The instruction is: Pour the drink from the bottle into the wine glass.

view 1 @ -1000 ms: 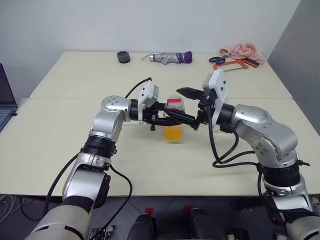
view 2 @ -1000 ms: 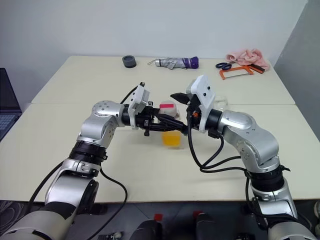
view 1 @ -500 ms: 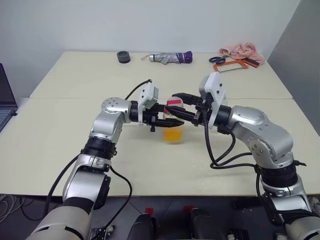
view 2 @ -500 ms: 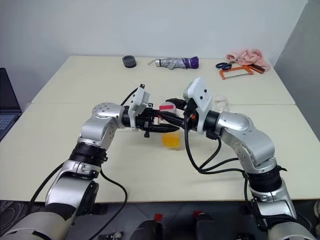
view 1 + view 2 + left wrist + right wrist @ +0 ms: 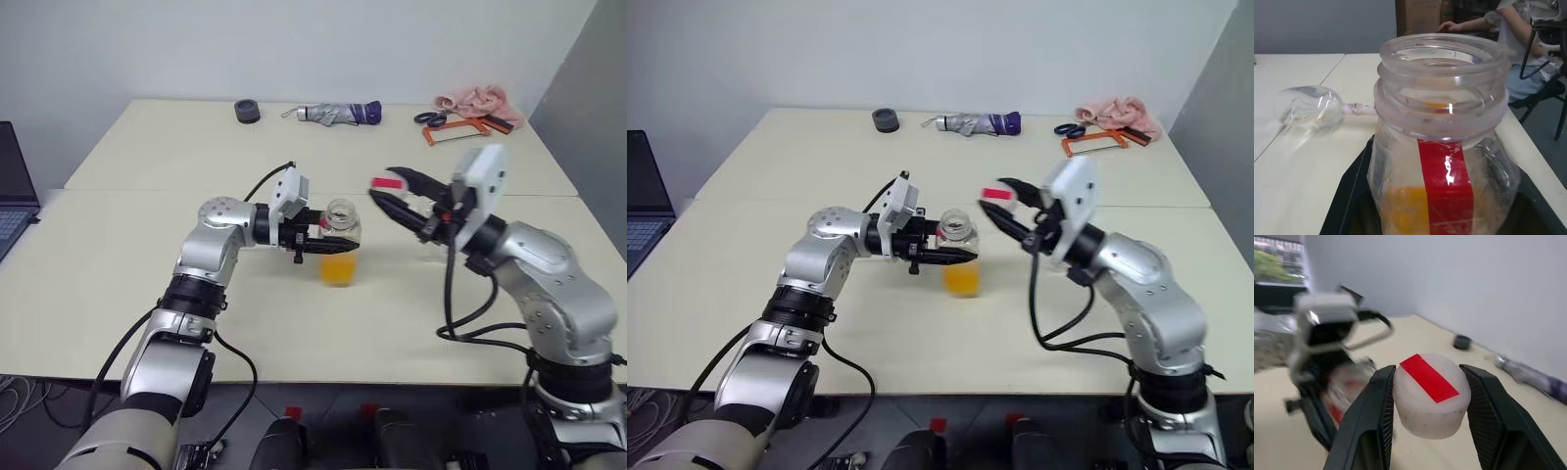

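Your left gripper [image 5: 333, 242] is clamped on the bottle [image 5: 340, 250] — uncapped, upright and held off the table [image 5: 147, 284]; your right gripper [image 5: 1429, 396] pinches the cap [image 5: 1431, 394] well clear of it.

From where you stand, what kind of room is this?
Probably an office or lab used as a test space: plain pale tables pushed together, a laptop at one edge, a person seated at a desk beyond, and odd items such as a folded umbrella and hacksaw.
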You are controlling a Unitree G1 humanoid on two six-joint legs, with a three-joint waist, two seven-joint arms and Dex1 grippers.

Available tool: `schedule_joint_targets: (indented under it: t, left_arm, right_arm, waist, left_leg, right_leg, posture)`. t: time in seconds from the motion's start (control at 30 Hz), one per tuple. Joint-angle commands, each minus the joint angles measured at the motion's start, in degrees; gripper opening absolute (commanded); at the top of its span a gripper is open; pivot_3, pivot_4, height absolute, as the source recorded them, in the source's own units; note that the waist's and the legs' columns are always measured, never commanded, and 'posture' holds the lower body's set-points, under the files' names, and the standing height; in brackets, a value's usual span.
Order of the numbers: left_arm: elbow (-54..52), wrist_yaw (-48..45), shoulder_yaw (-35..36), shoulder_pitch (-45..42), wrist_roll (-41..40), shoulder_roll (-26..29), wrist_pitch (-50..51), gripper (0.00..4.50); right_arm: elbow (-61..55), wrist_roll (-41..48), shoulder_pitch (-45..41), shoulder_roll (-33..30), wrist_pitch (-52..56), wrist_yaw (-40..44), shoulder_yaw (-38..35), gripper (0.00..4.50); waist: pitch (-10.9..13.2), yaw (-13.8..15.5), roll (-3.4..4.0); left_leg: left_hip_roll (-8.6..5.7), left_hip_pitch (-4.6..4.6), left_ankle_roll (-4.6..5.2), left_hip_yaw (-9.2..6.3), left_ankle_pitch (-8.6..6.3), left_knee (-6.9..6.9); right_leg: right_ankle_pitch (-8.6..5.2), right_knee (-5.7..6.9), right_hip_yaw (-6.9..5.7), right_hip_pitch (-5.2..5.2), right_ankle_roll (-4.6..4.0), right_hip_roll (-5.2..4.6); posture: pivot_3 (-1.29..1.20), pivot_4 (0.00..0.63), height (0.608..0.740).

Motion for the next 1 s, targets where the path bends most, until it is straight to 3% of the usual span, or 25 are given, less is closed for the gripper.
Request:
schedule_joint_targets:
  t: [0.03,0.13,0.27,0.53,0.77,0.87,1.0]
  left_arm:
    - [-3.0,0.57,2.04,-0.17,-1.9,1.0,0.43,1.82]
    - [-3.29,0.65,2.45,0.17,-1.93,1.66,0.83,1.82]
    - [-3.56,0.87,2.67,0.34,-1.9,1.9,1.12,1.82]
    - [-3.82,2.45,3.35,0.51,-1.84,2.54,1.47,1.82]
    - [-4.37,9.78,8.34,1.76,-3.33,3.0,3.33,1.82]
    - [-3.85,15.89,11.59,2.76,-2.34,4.22,2.49,1.82]
    - [-1.07,25.86,14.75,4.03,1.41,6.66,-1.08,1.82]
  right_arm:
    - [-0.28,-2.41,8.72,-3.13,-2.59,-0.12,-5.22,1.74]
    - [4.96,-6.38,19.97,-4.7,-6.78,0.16,-7.5,1.74]
    - [10.55,-8.57,24.71,-4.32,-10.91,0.15,-7.33,1.74]
    - [14.88,-7.96,26.83,-4.86,-11.9,1.26,-8.9,4.44]
    - [12.76,-8.1,27.85,-10.64,-12.59,5.85,-9.6,4.5]
    - [15.54,-16.28,27.29,-16.08,-18.34,5.86,-7.19,4.5]
    - [10.47,-9.84,21.22,-14.91,-14.56,6.81,-7.45,4.5]
  waist:
    - [0.0,0.24,0.0]
    - [0.0,0.55,0.0]
    - [0.0,0.23,0.01]
    - [0.0,-0.05,0.01]
    - [0.0,0.06,0.01]
    - [0.0,0.07,0.01]
    - [0.0,-0.23,0.01]
  left_leg:
    - [-0.03,0.0,0.0,0.02,0.0,0.0]
    - [-0.06,0.01,0.01,0.06,0.0,-0.01]
    - [-0.05,0.1,0.01,0.21,0.0,-0.01]
    - [0.04,0.15,0.01,0.17,0.0,-0.01]
    - [0.04,0.16,0.01,0.16,0.0,0.0]
    - [0.02,0.15,0.01,0.16,0.0,0.0]
    - [0.08,0.2,0.01,0.16,0.0,0.01]
  right_leg:
    - [0.0,0.01,0.01,0.0,0.0,0.0]
    - [0.0,0.01,0.02,0.0,0.0,0.04]
    - [0.0,0.06,0.15,0.01,0.0,0.11]
    - [0.0,0.08,0.15,0.03,0.0,0.24]
    - [0.0,0.07,0.15,0.04,0.01,0.21]
    - [0.0,0.08,0.16,0.04,0.01,0.19]
    - [0.0,0.08,0.16,0.04,0.01,0.23]
  posture:
    - [0.0,0.15,0.74]
    - [0.0,0.15,0.74]
    - [0.0,0.15,0.74]
    - [0.0,0.15,0.74]
    - [0.0,0.15,0.74]
    - [0.0,0.15,0.74]
    - [0.0,0.15,0.74]
